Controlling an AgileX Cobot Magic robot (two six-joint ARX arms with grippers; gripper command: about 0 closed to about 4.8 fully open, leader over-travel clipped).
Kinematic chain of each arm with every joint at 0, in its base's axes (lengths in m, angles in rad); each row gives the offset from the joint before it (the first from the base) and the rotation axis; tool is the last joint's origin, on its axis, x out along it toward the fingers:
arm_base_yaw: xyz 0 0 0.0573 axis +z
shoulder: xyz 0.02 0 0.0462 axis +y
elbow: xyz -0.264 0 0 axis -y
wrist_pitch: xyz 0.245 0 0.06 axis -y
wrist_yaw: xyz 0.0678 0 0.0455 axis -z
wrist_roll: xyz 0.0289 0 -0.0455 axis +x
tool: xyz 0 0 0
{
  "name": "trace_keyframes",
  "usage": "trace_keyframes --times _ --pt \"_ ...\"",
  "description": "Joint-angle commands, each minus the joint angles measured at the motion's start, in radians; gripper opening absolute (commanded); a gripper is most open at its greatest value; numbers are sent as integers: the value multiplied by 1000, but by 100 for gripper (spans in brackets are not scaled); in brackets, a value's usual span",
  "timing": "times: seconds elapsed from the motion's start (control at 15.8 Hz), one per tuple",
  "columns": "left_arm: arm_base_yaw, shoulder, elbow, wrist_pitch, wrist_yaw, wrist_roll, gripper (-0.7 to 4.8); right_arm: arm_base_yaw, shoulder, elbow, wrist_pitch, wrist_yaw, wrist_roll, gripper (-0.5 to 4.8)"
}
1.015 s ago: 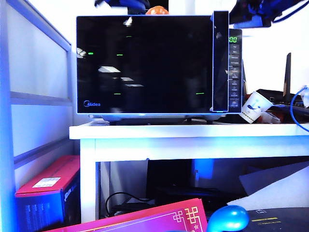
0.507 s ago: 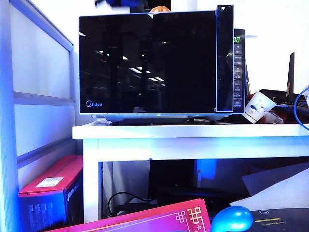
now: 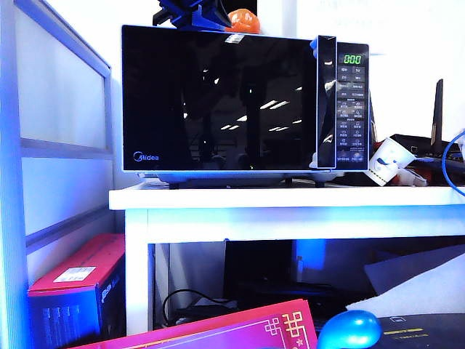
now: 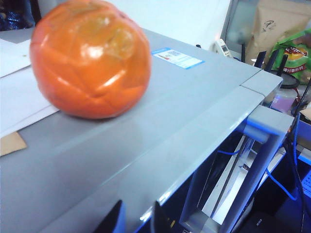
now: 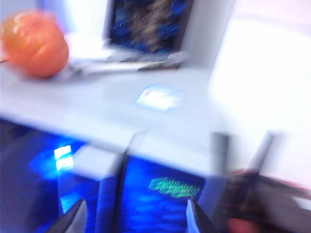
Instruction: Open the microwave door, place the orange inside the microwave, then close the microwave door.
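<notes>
Exterior view: door (image 3: 218, 102) shut on microwave (image 3: 243, 102); orange (image 3: 244, 20) on top.
Left gripper (image 4: 137, 218): mine, released, near orange.
Right gripper (image 5: 133, 216): mine, released, above microwave.
Cup (image 3: 386, 161): beside microwave.

"Midea" on microwave door (image 3: 218, 102) (display (image 3: 352, 59): "000")

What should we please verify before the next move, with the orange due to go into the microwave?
1. Microwave door swung open: not ok, it lies close against the microwave.
2. Orange reachable: ok, it rests on the microwave's top.
3. Left gripper free: ok, open and empty, over the top near the orange.
4. Right gripper free: ok, open and empty, above the microwave's front edge.
5. Cavity clear: cannot tell, the glass only shows reflections.
</notes>
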Motion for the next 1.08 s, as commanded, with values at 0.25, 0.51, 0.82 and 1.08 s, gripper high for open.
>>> trace_keyframes --times 0.25,0.51,0.82,1.08 --pt "-3 -43 -11 -43 40 -13 88 -20 98 4 -26 -258 -3 328" --pt "-3 -174 -11 -33 32 -13 88 -18 200 5 106 -299 61 328" --pt "-3 -244 -11 -43 32 -11 88 -17 258 5 193 -324 109 327" --pt "-4 -244 -11 -78 36 -13 88 76 264 5 210 -92 123 327"
